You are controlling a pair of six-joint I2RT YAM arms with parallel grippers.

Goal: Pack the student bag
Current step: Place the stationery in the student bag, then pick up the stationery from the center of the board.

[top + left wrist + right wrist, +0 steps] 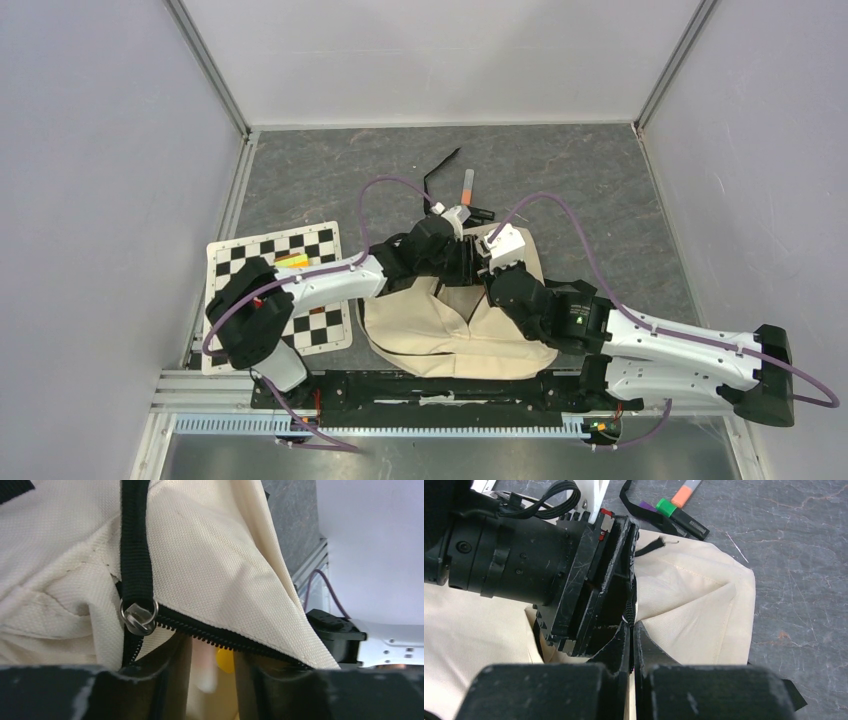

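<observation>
1. From above: the student bag (450, 335) lies flat under both my wrists. My left gripper (458, 268) and right gripper (484, 272) meet nose to nose at its far edge, where the opening is. A few markers (467, 186) lie past my fingertips. A checkered mat (240, 258) with small bright things on it sits off beside my left elbow.

2. Left wrist: my fingers (145, 690) stand apart, poking under the lifted cream flap of the bag. The black zipper (136, 540) runs above them, and its metal pull (137, 616) hangs just over the finger on the left of this view. Between my fingers sits a yellow thing (225, 660) beside a pale blur. The view is too close and soft for me to tell whether I am gripping it or whether it lies loose inside the bag.

3. Right wrist: my fingers (649, 647) are pressed tight together on the bag's zipper edge, and they hold the mouth up. The body of the left gripper fills the space just ahead and to the left of my tips, with its fingers thrust into the opening. The markers lie well beyond, up and to the right.

4. I judge the step in hand to be getting an item out of the main compartment: my right hand props the mouth and my left reaches in.

5. The next move calls for my left fingers to close on the item inside. They then need to draw straight back without snagging the zipper teeth or the pull, while my right keeps the edge raised. After that, another item can be fetched.
</observation>
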